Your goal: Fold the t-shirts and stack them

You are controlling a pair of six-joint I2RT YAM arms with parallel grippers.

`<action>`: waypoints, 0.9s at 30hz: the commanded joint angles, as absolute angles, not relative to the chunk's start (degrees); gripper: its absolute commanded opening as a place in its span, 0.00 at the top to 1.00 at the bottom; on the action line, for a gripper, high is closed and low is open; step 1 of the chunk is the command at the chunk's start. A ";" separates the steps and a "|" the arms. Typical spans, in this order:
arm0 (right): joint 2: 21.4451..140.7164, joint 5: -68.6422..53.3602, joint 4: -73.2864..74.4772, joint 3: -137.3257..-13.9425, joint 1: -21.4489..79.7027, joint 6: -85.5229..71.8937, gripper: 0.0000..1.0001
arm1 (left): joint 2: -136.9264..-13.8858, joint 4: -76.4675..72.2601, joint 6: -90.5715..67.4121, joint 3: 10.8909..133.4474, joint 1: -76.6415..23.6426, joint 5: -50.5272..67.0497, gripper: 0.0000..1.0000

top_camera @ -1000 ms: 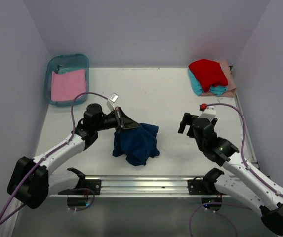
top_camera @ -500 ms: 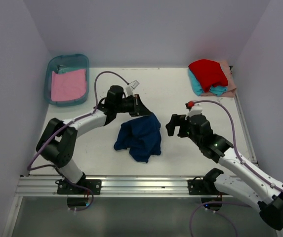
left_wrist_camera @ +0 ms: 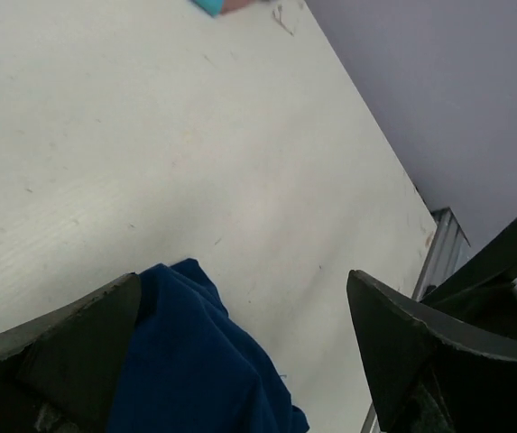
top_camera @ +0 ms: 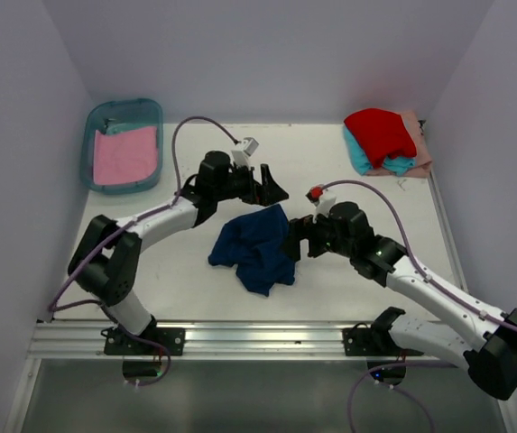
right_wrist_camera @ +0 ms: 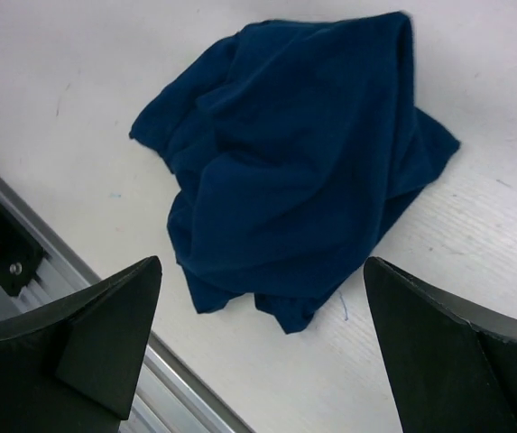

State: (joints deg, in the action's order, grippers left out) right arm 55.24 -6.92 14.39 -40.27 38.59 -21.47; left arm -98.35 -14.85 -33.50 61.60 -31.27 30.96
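A crumpled navy blue t-shirt (top_camera: pixel 253 245) lies in a heap on the white table (top_camera: pixel 330 171), no print showing. My left gripper (top_camera: pixel 273 188) hovers open just above the shirt's far edge; in its wrist view the navy cloth (left_wrist_camera: pixel 195 361) sits beside the left finger (left_wrist_camera: pixel 60 352), with nothing between the jaws (left_wrist_camera: pixel 244 289). My right gripper (top_camera: pixel 292 240) is open at the shirt's right edge, and its wrist view looks down on the whole heap (right_wrist_camera: pixel 294 171) from above (right_wrist_camera: pixel 263 271). A red t-shirt (top_camera: pixel 380 133) tops teal and peach ones at the back right.
A teal translucent bin (top_camera: pixel 154 113) at the back left holds a flat pink t-shirt (top_camera: pixel 124 155). A metal rail (top_camera: pixel 258 336) runs along the near table edge. Pale walls close in the left, back and right sides.
My left gripper pulled the navy shirt a little away from the near edge, then opened and let go of it. My right arm swung left to the shirt's right edge.
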 commanded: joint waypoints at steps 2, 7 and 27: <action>59.66 -9.33 12.66 -43.24 43.58 -19.69 0.01 | -85.36 -13.19 -28.48 57.75 -31.20 16.02 0.00; 66.96 -1.34 14.06 -46.75 51.14 -18.46 0.01 | -72.53 -5.91 -27.86 50.64 -31.03 5.73 0.00; 99.67 27.16 27.51 -68.03 59.41 -25.22 1.00 | -48.87 10.45 -32.78 32.88 -30.76 -4.57 0.00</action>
